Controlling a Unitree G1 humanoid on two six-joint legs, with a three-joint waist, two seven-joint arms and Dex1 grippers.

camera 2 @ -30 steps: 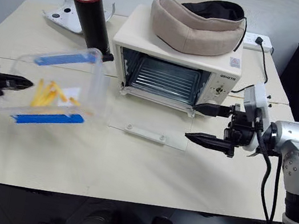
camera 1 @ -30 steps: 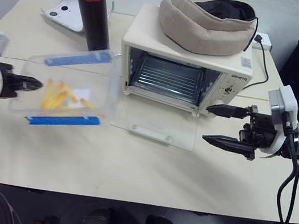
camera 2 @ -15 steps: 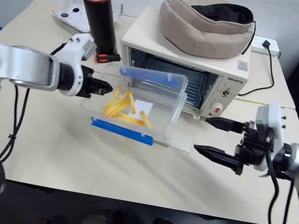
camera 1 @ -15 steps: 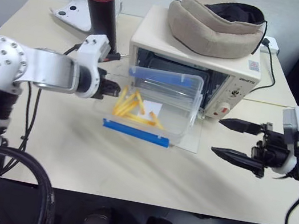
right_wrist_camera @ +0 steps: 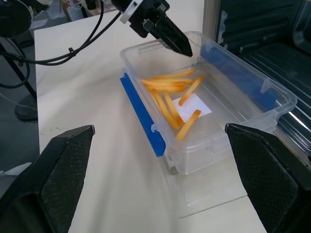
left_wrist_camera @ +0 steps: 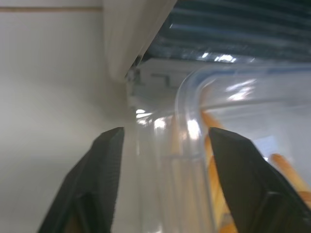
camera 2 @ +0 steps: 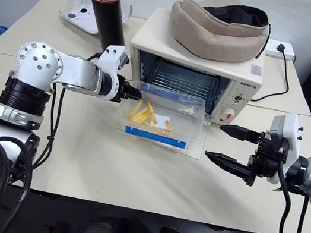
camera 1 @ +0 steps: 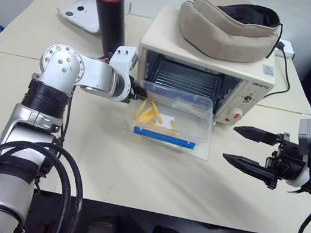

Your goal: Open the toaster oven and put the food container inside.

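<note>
Here one food container (camera 1: 173, 119) fronts one toaster oven (camera 1: 205, 71), both pincers (camera 1: 137, 91) (camera 1: 247, 148) spread apart

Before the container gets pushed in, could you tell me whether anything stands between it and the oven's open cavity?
Nothing visible does. The food container sits on the lowered glass door, directly in front of the toaster oven, whose cavity holds just the wire rack. The left gripper is at the container's corner.

Setting: robot test room or lab. Evidence: plain cream tables (camera 1: 132, 179) pushed together, toaster oven (camera 1: 205, 71) wired to power strip (camera 1: 286, 49), bare wall, dangling cables.
</note>
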